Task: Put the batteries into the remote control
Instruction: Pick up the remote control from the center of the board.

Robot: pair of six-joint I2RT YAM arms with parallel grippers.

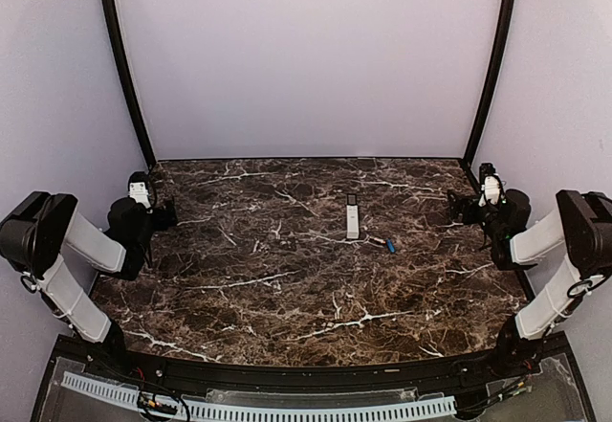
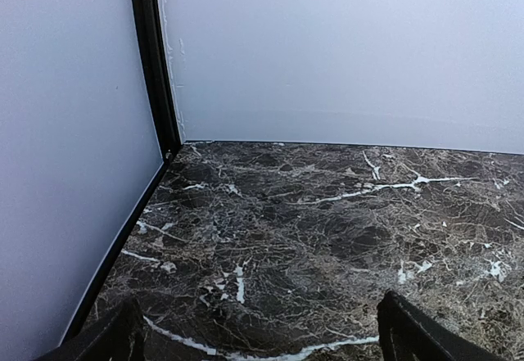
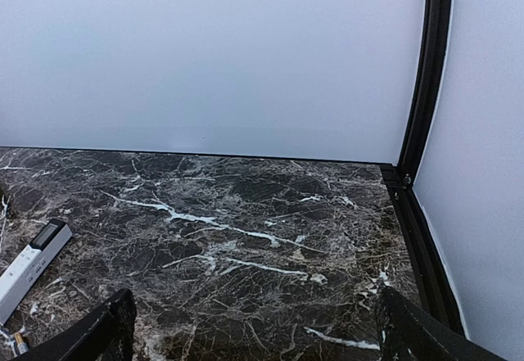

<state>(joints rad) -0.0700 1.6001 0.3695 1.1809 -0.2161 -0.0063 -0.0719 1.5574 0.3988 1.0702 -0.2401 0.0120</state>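
The remote control point(image 1: 352, 221) is a slim white bar with a dark far end, lying on the marble table right of centre. It also shows at the lower left of the right wrist view as the remote control point(image 3: 28, 264). A small blue battery point(image 1: 390, 246) lies just to its right, with another tiny slim piece point(image 1: 376, 241) beside it. My left gripper point(image 1: 168, 214) is at the table's left edge, far from them, open and empty point(image 2: 262, 332). My right gripper point(image 1: 456, 210) hovers at the right edge, open and empty point(image 3: 258, 328).
The dark marble table point(image 1: 268, 278) is closed in by pale walls with black corner posts point(image 1: 124, 68) at the back left and back right. A black rail point(image 3: 422, 238) runs along the right edge close to my right gripper.
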